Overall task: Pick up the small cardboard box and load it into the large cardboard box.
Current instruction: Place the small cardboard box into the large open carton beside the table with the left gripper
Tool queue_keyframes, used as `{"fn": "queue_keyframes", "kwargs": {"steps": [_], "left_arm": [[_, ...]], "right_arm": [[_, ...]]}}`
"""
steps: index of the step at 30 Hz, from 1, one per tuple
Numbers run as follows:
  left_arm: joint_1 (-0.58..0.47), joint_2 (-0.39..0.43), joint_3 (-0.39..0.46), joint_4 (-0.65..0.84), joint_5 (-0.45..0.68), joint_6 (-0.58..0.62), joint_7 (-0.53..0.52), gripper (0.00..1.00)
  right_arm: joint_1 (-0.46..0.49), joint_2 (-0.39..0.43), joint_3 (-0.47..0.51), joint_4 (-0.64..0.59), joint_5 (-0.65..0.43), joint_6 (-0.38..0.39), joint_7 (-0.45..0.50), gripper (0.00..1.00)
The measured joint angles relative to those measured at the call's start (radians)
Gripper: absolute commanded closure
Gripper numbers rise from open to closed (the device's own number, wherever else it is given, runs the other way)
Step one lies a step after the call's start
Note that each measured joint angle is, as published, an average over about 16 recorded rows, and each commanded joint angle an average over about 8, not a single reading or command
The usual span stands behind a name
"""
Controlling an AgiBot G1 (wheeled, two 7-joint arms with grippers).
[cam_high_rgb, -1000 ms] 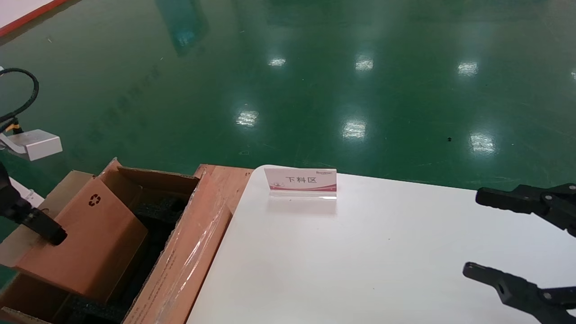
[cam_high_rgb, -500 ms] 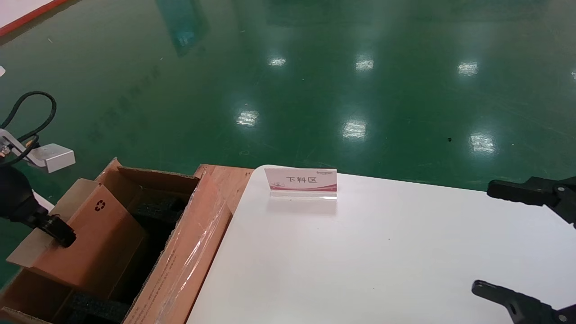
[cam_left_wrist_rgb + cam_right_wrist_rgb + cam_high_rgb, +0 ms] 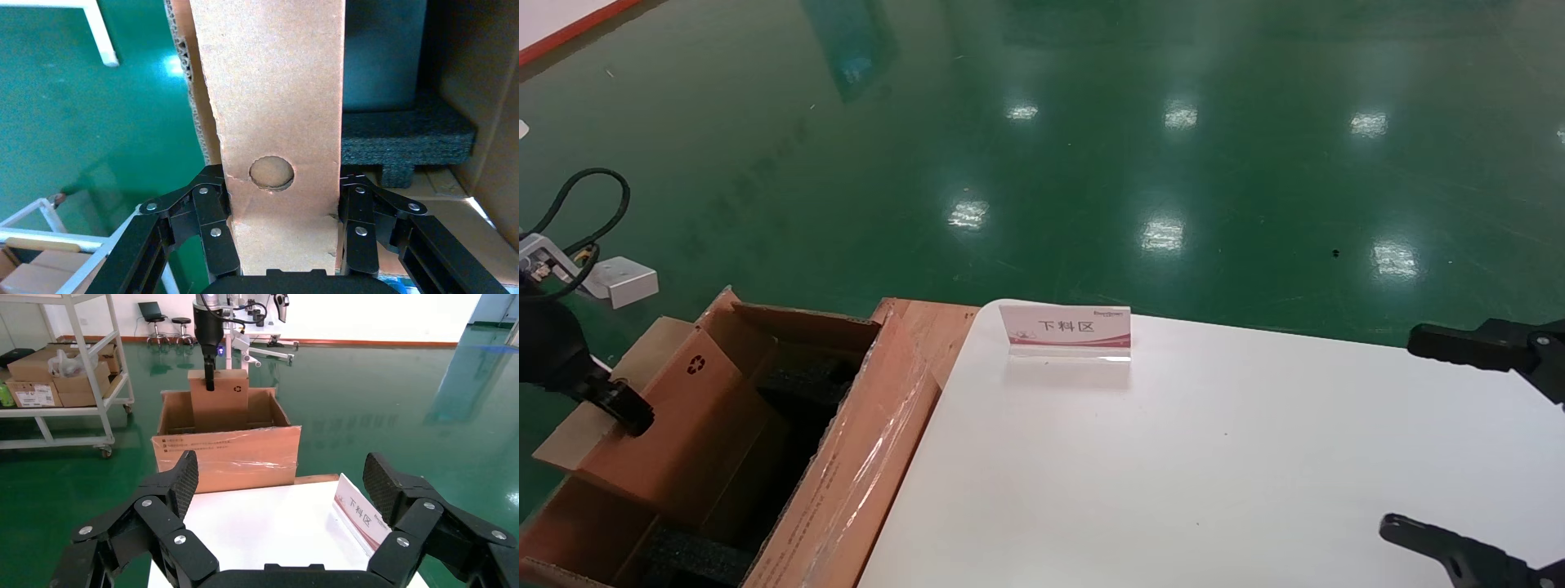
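Observation:
The small cardboard box, plain brown with a black recycling symbol, stands tilted on edge inside the large cardboard box. The large box is an open carton at the table's left with a taped flap. My left gripper is shut on the small box's near end. In the left wrist view its fingers clamp the small cardboard box on both sides, and black foam lies in the carton beyond. My right gripper hangs open over the table's right side, holding nothing. In the right wrist view it faces the carton.
A white table carries a small acrylic sign near its far edge. Green floor surrounds everything. A white shelving cart with boxes stands beyond the carton in the right wrist view.
My left gripper has shifted slightly right with the small box, which now sits a little deeper in the carton. My right gripper has opened wider.

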Motion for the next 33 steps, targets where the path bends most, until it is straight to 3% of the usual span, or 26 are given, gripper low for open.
{"fn": "queue_keyframes", "kwargs": {"steps": [33], "left_arm": [[0.165, 0.047, 0.009, 0.023, 0.036, -0.143, -0.073, 1.0]], "right_arm": [[0.0, 0.001, -0.002, 0.0, 0.001, 0.001, -0.001, 0.0]]}}
